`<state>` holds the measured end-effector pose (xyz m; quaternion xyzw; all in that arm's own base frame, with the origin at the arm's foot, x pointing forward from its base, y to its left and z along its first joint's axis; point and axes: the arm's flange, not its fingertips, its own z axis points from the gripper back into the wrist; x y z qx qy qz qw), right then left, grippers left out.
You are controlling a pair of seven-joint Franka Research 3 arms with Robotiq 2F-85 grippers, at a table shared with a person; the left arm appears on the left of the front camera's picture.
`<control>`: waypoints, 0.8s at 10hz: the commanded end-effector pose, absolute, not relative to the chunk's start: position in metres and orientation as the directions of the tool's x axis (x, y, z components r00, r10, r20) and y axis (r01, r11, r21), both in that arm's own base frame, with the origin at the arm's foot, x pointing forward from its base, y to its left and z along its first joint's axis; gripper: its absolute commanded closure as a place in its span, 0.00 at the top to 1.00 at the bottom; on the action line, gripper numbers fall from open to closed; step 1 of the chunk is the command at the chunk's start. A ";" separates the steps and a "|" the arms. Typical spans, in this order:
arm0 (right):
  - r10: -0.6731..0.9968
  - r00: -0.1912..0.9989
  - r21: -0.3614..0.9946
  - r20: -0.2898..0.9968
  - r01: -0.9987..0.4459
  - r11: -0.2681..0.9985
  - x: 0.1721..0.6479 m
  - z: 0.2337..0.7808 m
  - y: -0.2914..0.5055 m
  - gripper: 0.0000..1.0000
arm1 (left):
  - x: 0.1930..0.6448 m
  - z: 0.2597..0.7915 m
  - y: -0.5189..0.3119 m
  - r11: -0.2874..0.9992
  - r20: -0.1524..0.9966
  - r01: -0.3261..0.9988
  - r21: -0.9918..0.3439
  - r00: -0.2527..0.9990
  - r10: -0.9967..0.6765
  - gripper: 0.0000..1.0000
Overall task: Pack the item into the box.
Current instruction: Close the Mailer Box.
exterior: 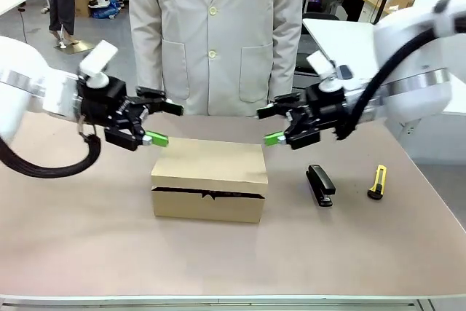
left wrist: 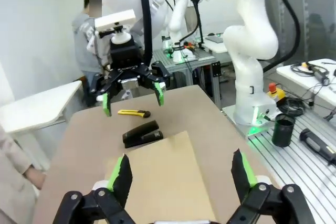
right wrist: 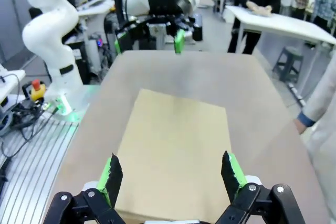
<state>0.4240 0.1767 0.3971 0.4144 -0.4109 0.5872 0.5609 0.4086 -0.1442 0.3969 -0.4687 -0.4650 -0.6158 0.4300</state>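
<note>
The brown cardboard box (exterior: 209,176) stands in the middle of the table with its flap lid down. The item is out of view. My left gripper (exterior: 164,123) hovers open just off the box's far-left corner, pointing toward the middle. From the other side my right gripper (exterior: 268,126) faces it, also open, off the far-right corner. The left wrist view looks along the box (left wrist: 168,177) between open fingers (left wrist: 181,174) to the right gripper (left wrist: 134,95). In the right wrist view the box (right wrist: 176,150) lies below the open right gripper (right wrist: 170,174), with the left gripper (right wrist: 149,38) beyond.
A black stapler (exterior: 320,185) and a yellow utility knife (exterior: 376,181) lie to the right of the box. A person in a beige coat (exterior: 215,34) stands at the far edge, a hand (right wrist: 302,121) near the table. Bare tabletop surrounds the box at front and left.
</note>
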 end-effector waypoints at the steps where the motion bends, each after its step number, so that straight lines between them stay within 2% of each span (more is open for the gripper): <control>1: 0.318 -0.001 0.018 0.948 -0.998 -0.057 0.437 0.380 0.195 1.00 | 0.423 0.376 -0.156 -0.220 0.979 0.962 0.160 -0.183 -0.089 1.00; 2: 0.318 -0.027 -0.018 0.948 -0.999 -0.033 0.424 0.397 0.177 1.00 | 0.409 0.397 -0.144 -0.198 0.977 0.965 0.170 -0.191 -0.094 1.00; 3: 0.290 0.062 0.075 0.955 -0.997 -0.034 0.421 0.406 0.171 1.00 | 0.418 0.394 -0.136 -0.240 0.991 0.967 -0.084 0.056 -0.122 1.00; 4: 0.241 0.227 0.214 0.944 -0.974 0.079 0.404 0.426 0.128 1.00 | 0.417 0.402 -0.100 -0.186 0.951 0.935 -0.301 0.279 -0.133 1.00; 5: 0.193 0.450 0.418 0.872 -0.889 0.187 0.384 0.439 0.076 1.00 | 0.412 0.409 -0.062 -0.088 0.888 0.890 -0.447 0.429 -0.165 1.00; 6: 0.164 0.573 0.542 0.803 -0.816 0.200 0.362 0.450 0.031 1.00 | 0.403 0.415 -0.025 -0.102 0.759 0.758 -0.644 0.616 -0.212 1.00; 8: 0.172 0.720 0.694 0.672 -0.694 0.191 0.329 0.458 -0.038 1.00 | 0.391 0.415 0.029 0.020 0.566 0.580 -0.815 0.802 -0.191 1.00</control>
